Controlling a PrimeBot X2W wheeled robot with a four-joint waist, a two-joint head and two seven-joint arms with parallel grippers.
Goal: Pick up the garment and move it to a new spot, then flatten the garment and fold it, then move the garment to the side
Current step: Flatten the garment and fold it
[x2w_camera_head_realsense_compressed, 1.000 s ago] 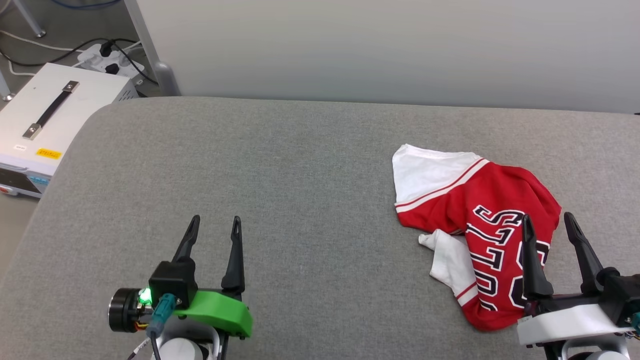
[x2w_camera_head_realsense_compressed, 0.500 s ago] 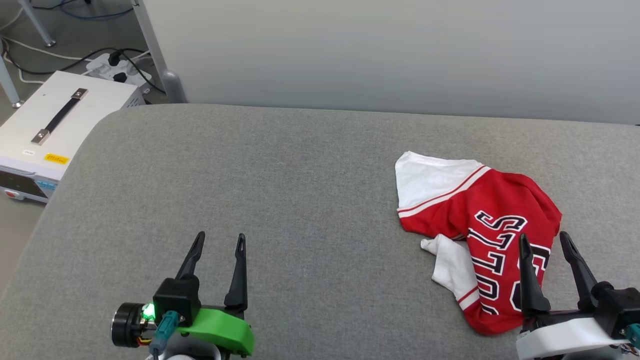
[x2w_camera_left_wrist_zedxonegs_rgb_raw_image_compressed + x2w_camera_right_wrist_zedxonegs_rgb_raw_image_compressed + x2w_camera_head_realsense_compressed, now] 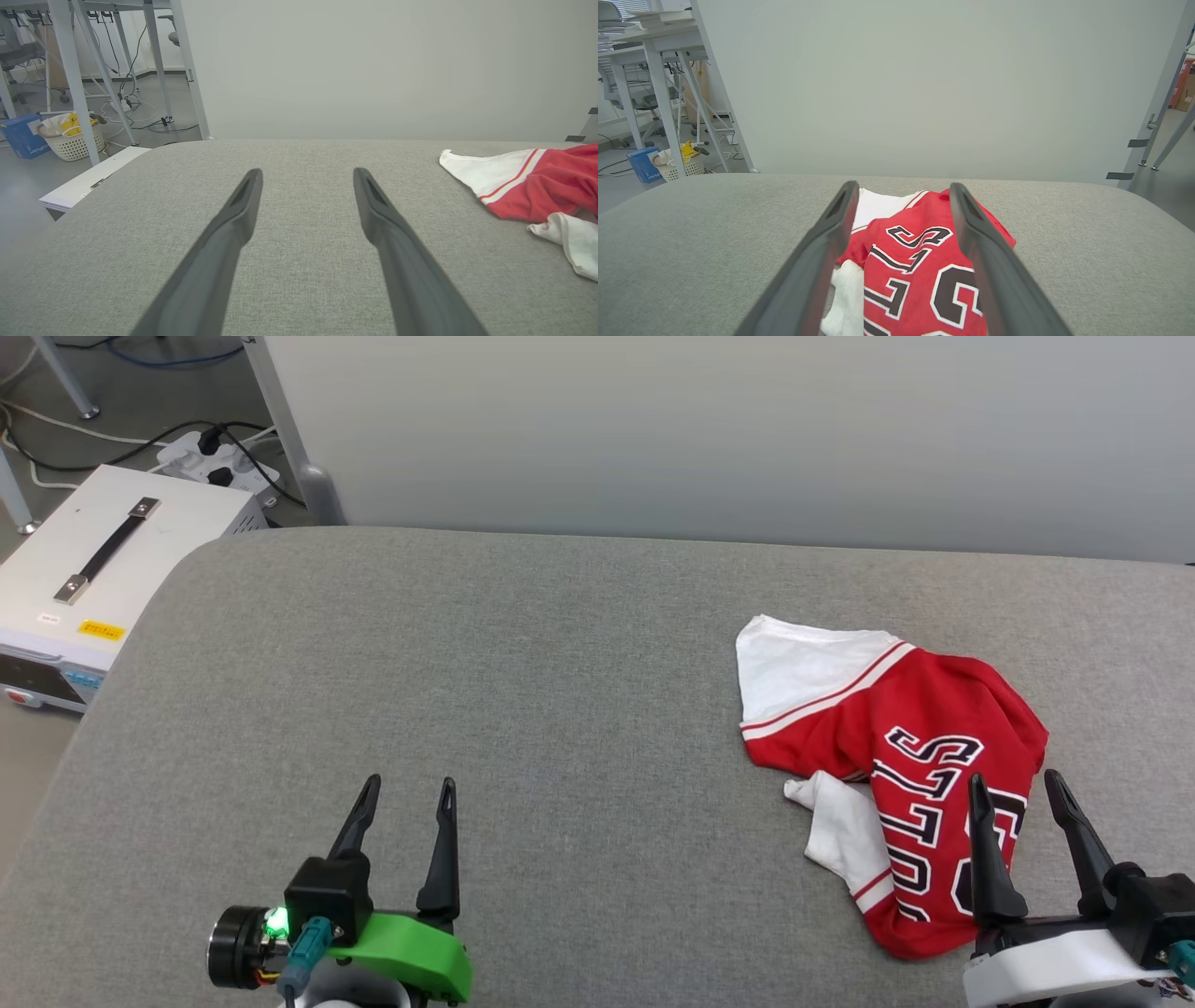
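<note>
Head view: the garment (image 3: pixel 934 709) lies crumpled on the grey worktop (image 3: pixel 560 691); left claw (image 3: pixel 411 782) and right claw (image 3: pixel 1015 775) both spread, empty.

One garment (image 3: pixel 896 756) is lying right of the counter's (image 3: pixel 560 663) middle. Two tools are hovering at its near edge: one left tool (image 3: pixel 411 784) and one right tool (image 3: pixel 1015 777). Beyond the far-left corner, one white case (image 3: pixel 112 560) is sitting beside what is probably one power strip (image 3: pixel 210 453).
</note>
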